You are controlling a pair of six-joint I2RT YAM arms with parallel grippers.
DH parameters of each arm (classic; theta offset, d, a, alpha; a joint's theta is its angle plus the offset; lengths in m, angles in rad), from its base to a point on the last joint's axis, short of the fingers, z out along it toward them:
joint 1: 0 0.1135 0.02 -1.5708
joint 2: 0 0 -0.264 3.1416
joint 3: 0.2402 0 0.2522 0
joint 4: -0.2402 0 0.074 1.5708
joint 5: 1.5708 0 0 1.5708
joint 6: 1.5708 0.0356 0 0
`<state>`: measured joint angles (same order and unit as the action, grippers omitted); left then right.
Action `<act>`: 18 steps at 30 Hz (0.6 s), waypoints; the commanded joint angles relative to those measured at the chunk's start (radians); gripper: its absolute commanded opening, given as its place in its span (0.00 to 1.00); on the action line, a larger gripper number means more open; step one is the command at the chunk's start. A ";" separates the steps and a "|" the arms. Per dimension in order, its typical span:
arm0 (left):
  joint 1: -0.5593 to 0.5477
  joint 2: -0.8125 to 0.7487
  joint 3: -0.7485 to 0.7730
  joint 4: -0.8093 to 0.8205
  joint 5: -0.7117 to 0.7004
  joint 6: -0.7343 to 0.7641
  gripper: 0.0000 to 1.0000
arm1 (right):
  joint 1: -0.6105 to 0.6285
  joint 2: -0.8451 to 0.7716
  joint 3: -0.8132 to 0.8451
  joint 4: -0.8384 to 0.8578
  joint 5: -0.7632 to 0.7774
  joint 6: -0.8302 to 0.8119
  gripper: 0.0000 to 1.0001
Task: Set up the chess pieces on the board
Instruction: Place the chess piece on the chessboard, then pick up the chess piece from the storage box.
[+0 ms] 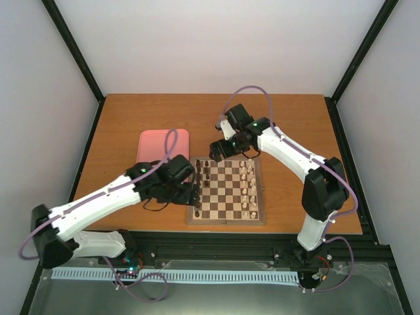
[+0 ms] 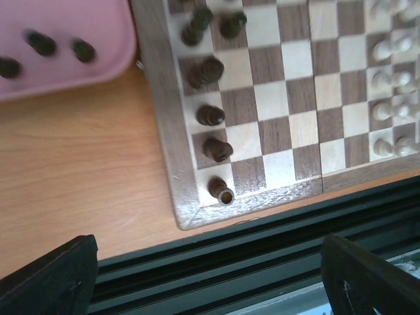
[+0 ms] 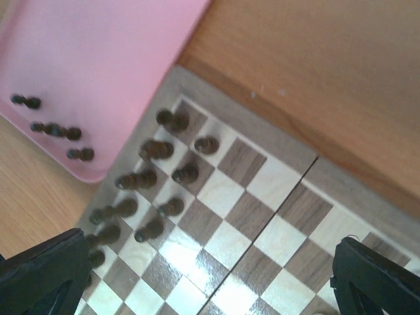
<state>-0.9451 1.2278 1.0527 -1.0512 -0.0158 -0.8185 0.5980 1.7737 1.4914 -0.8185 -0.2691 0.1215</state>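
The chessboard (image 1: 226, 193) lies at the table's near middle. Dark brown pieces (image 1: 205, 174) stand along its left side: a column in the left wrist view (image 2: 210, 115), two rows at the far corner in the right wrist view (image 3: 156, 150). Several more dark pieces lie on the pink tray (image 3: 54, 129), three of them in the left wrist view (image 2: 43, 43). My left gripper (image 1: 192, 195) is open and empty over the board's near left corner (image 2: 207, 262). My right gripper (image 1: 216, 149) is open and empty above the board's far left part (image 3: 209, 262).
The pink tray (image 1: 164, 144) sits just left of and behind the board. Cream-white pieces (image 1: 248, 190) fill the board's right side and show in the left wrist view (image 2: 392, 79). A black rail (image 2: 216, 249) runs along the table's near edge.
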 commanded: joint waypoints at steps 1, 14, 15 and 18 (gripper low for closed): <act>0.084 -0.130 0.108 -0.202 -0.123 0.020 0.98 | 0.023 0.026 0.141 -0.043 0.037 0.009 1.00; 0.669 -0.148 0.270 -0.246 -0.167 0.322 1.00 | 0.265 0.328 0.634 -0.231 0.038 0.038 0.99; 0.734 -0.151 0.262 -0.214 -0.127 0.345 1.00 | 0.280 0.352 0.665 -0.239 0.032 0.046 0.98; 0.864 -0.141 0.259 -0.143 -0.044 0.378 1.00 | 0.316 0.422 0.751 -0.257 0.014 0.060 0.93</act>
<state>-0.2054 1.0813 1.3041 -1.2774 -0.1661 -0.5507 0.8768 2.1300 2.1365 -1.0080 -0.2310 0.1505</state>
